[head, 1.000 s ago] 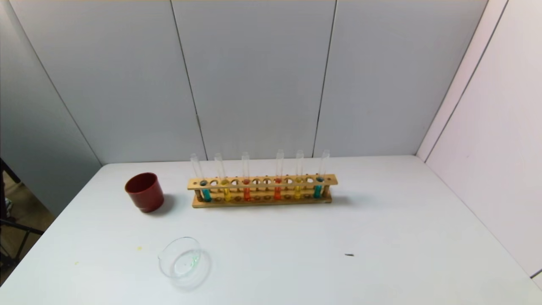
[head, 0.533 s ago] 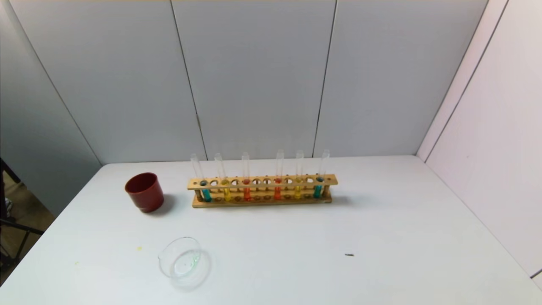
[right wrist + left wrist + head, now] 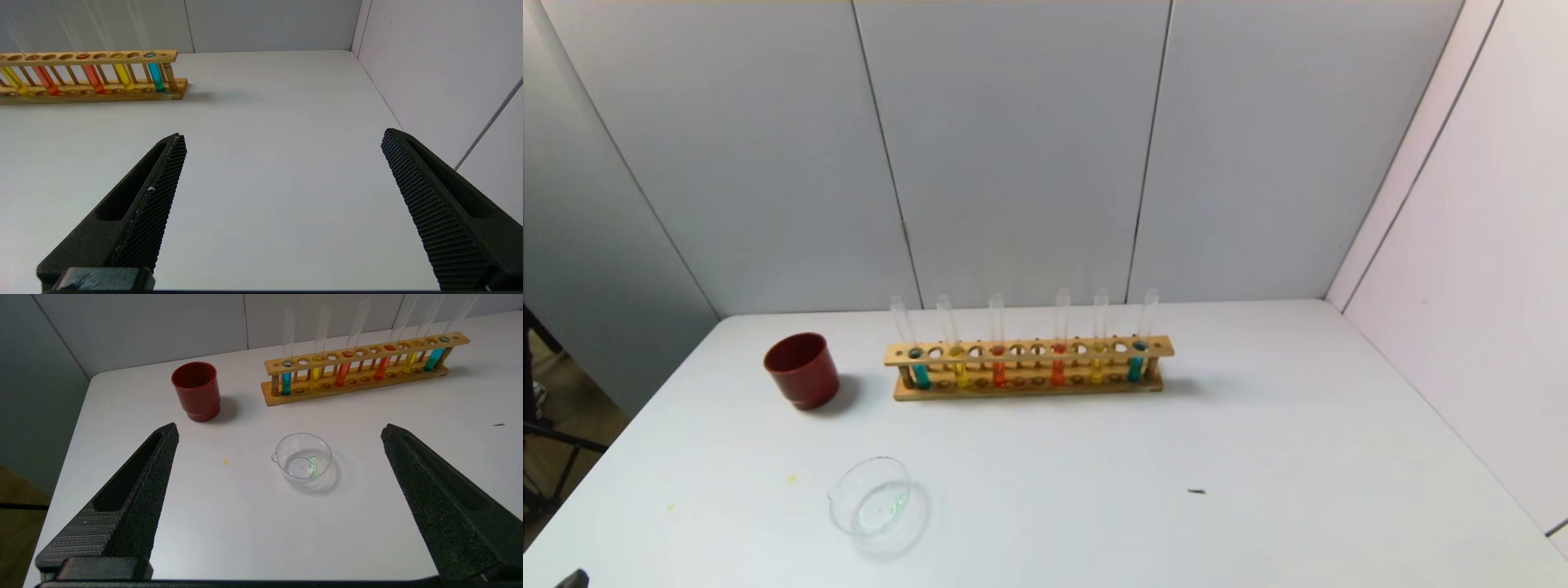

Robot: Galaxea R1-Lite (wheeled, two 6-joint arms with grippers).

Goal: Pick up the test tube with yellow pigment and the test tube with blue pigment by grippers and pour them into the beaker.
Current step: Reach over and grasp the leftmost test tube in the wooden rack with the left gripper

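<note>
Yellow and blue test tubes [image 3: 960, 359] stand racked, awaiting pickup; both end effectors [image 3: 280, 430] [image 3: 282, 136] hang apart above the bench [image 3: 1258, 457], empty.

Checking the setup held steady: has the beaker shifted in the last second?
No. The beaker sits in the same spot, equally near the wooden rack and red cup.

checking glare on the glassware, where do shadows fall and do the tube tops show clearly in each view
Head view: the cup and rack cast soft shadows toward the robot's right; clear tube tops fade into the wall. Left wrist view: the beaker shows a faint ring shadow. Right wrist view: tube tops are only pale streaks.
</note>
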